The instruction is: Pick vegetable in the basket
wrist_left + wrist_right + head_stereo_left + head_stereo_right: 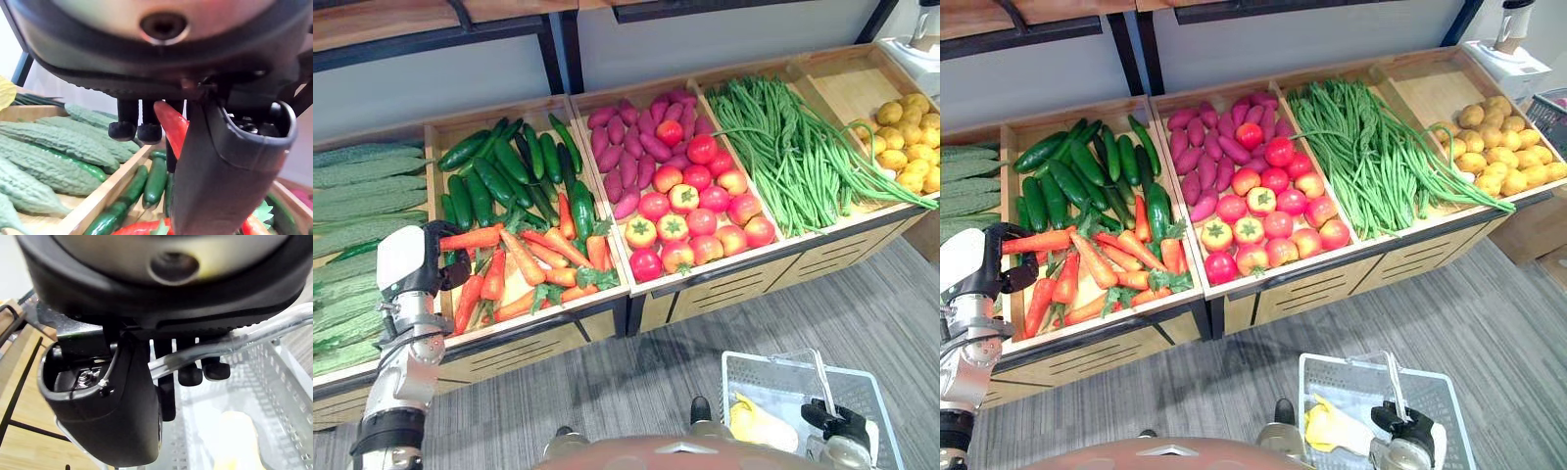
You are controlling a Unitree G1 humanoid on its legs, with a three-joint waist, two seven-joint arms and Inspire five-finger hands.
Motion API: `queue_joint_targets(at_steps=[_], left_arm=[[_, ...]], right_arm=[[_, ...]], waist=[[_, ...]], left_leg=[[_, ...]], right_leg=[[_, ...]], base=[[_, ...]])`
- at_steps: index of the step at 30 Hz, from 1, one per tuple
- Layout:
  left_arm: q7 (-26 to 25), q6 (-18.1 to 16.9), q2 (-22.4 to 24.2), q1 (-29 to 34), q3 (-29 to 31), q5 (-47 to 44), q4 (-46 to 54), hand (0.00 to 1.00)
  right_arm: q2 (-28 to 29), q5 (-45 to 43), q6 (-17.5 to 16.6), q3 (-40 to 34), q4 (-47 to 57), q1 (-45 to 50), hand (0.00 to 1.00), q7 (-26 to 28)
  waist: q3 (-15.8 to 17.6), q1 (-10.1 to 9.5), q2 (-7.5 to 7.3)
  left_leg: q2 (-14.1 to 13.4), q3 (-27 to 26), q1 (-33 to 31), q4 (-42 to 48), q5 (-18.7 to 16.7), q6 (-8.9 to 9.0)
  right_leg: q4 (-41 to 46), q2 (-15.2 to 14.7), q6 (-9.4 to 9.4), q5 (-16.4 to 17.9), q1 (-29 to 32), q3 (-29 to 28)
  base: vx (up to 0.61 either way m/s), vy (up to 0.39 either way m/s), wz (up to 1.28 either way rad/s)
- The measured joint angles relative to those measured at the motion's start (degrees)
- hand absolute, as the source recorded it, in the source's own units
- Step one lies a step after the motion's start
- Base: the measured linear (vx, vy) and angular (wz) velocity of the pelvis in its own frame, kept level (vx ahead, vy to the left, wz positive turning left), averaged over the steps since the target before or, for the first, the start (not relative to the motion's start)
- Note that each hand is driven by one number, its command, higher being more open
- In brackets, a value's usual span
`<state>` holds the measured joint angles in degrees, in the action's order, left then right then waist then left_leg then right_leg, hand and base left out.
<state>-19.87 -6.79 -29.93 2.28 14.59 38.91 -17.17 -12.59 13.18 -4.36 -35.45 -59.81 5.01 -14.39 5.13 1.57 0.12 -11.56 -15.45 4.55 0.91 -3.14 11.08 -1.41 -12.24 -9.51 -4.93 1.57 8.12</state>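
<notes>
While the left robot hand curls its fingers and thumb round a long orange carrot, that carrot juts toward three o'clock above the wooden carrot crate. At five o'clock, the right robot hand is clenched round the metal handle of the light grey plastic basket.

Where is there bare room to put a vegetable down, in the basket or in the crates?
Basket: bare plastic beside the yellow item, right of the handle. Rightmost crate: bare wood behind the yellow round vegetables, beside the green beans. Carrots, cucumbers and tomatoes lie packed; no room there.
</notes>
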Motion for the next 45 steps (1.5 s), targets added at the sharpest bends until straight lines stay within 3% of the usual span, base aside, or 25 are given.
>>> queue_joint_targets(at_steps=[17,24,34,39,45], left_arm=[[-3.7,-2.3,2.6,0.0,-0.6,0.0,9.0,0.00],[-3.8,-3.4,2.6,0.0,-3.3,0.0,12.8,0.00],[-3.7,-7.4,5.0,-1.2,-9.9,-0.2,20.1,0.00],[-3.1,-8.8,5.4,-3.4,-13.9,-0.9,20.1,0.00],[-0.9,-11.2,5.4,-6.7,-19.5,-3.6,20.1,0.00]], right_arm=[[0.0,0.1,0.0,0.2,0.2,0.8,0.00,0.0],[-0.8,2.3,0.2,3.4,6.8,1.0,0.00,0.0],[-7.6,5.3,0.0,9.9,18.5,0.8,0.00,0.6],[-12.0,6.7,-1.5,17.7,23.2,-0.7,0.00,3.2],[-16.8,6.7,-1.8,24.3,24.9,-3.9,0.00,5.5]], waist=[[-1.6,0.42,-0.07],[-1.9,1.44,0.17],[-2.2,3.15,0.61],[-1.4,4.22,0.32],[0.7,5.78,-0.03]], left_leg=[[0.1,-0.2,0.1,-0.1,0.0,-0.04],[0.5,-3.3,1.2,0.1,-0.4,-0.15],[0.7,-13.5,5.3,1.4,-2.9,0.43],[0.6,-23.2,8.0,5.0,-6.4,1.02],[0.1,-30.3,9.3,9.9,-10.5,1.52]], right_leg=[[-0.7,-0.1,-0.06,-0.3,-0.2,-0.1],[-1.4,0.0,-0.16,-1.5,0.5,-3.3],[-1.7,1.8,-0.67,-3.4,3.6,-14.0],[-1.7,4.0,-1.22,-5.0,6.6,-23.9],[-1.8,5.6,-2.20,-6.1,8.5,-31.0]], base=[[0.00,0.000,0.00],[-0.02,0.003,-0.21],[-0.03,-0.001,-0.54],[-0.05,-0.008,-0.91],[-0.06,-0.015,-0.69]])
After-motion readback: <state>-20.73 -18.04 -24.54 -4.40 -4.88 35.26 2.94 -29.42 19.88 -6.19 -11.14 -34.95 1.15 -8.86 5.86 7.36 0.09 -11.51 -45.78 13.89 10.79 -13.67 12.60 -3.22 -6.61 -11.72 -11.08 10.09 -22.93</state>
